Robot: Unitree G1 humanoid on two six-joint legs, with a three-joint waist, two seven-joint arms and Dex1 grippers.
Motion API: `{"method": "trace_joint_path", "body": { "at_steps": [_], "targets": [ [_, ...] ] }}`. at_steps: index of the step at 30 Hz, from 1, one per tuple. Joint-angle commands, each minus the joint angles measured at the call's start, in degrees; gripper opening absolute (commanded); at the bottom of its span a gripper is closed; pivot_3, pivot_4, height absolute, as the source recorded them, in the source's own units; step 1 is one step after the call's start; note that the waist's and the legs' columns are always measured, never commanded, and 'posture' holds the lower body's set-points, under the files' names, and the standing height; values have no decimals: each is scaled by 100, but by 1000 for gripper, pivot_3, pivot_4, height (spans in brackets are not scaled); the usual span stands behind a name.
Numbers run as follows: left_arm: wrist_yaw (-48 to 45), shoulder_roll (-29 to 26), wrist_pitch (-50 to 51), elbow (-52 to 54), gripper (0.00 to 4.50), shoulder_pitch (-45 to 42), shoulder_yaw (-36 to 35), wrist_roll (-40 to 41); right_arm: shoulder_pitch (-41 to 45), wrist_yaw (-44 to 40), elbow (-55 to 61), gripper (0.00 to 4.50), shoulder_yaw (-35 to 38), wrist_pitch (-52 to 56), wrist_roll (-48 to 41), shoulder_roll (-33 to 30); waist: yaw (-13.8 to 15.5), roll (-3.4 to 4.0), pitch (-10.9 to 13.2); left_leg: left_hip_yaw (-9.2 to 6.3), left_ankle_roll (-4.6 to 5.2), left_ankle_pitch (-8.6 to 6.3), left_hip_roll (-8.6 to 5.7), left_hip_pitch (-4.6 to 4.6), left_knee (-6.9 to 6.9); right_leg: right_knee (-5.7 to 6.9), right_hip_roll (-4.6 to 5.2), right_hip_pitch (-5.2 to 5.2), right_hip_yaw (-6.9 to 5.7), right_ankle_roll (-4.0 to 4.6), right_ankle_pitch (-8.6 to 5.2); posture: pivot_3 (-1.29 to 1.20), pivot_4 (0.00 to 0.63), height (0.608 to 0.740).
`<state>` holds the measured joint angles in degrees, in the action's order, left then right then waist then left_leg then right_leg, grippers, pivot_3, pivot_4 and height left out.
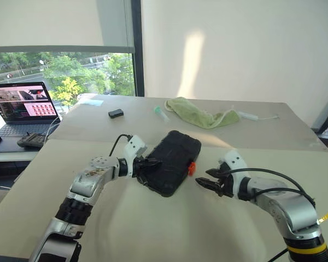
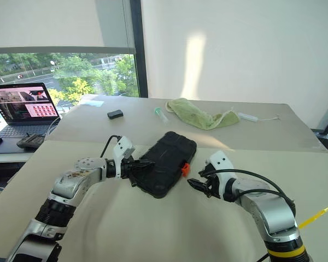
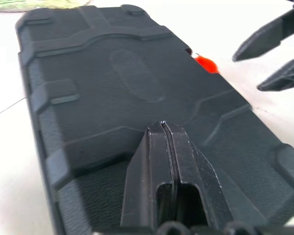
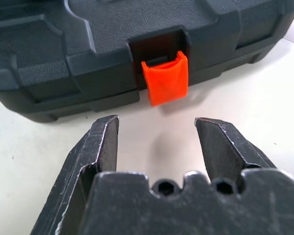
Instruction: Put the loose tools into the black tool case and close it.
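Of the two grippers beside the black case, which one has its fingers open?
The right gripper, facing the orange latch of the black tool case; the left gripper is shut against the lid.

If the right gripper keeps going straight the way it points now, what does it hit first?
Most likely the orange latch on the front edge of the closed black tool case. The right gripper, fingers open, points straight at it across a short gap of bare table; depth is uncertain.

Head stereo pair: both eyes look forward and down from above over the beige table (image 1: 153, 229), sharing the closed black rectangular plastic tool case (image 1: 172, 161). Left wrist view: close, along the left gripper (image 3: 167, 128) over the case lid. Right wrist view: close and low, the right gripper (image 4: 157, 128) facing the small orange latch (image 4: 165, 78).
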<state>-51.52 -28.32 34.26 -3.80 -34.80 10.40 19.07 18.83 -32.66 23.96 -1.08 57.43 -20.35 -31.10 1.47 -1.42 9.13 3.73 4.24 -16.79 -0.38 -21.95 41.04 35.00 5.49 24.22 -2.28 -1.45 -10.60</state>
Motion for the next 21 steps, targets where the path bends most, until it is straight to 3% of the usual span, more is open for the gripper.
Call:
{"method": "trace_joint_path", "body": {
  "at_steps": [1,19,21],
  "targets": [
    [-186,-62,-22,-261,0,67,280,-245,260,42,-344,2920,-117,-424,167,12,0,5,-3,-1,-3,2,0,-2,-2,2,-1,3,1,4,1,0,150,740],
    [-219,-160,41,55,0,304,208,-302,940,-606,-1570,2920,-491,-1206,304,16,-71,10,-5,-2,2,-1,3,-10,-11,-2,3,8,-1,7,2,0,150,740],
    [-216,-179,20,64,0,330,204,-315,995,-782,-1570,3418,-515,-1225,240,-19,-77,10,-5,-2,2,-1,3,-10,-12,-2,3,9,-1,7,2,0,150,740]
  ]
}}
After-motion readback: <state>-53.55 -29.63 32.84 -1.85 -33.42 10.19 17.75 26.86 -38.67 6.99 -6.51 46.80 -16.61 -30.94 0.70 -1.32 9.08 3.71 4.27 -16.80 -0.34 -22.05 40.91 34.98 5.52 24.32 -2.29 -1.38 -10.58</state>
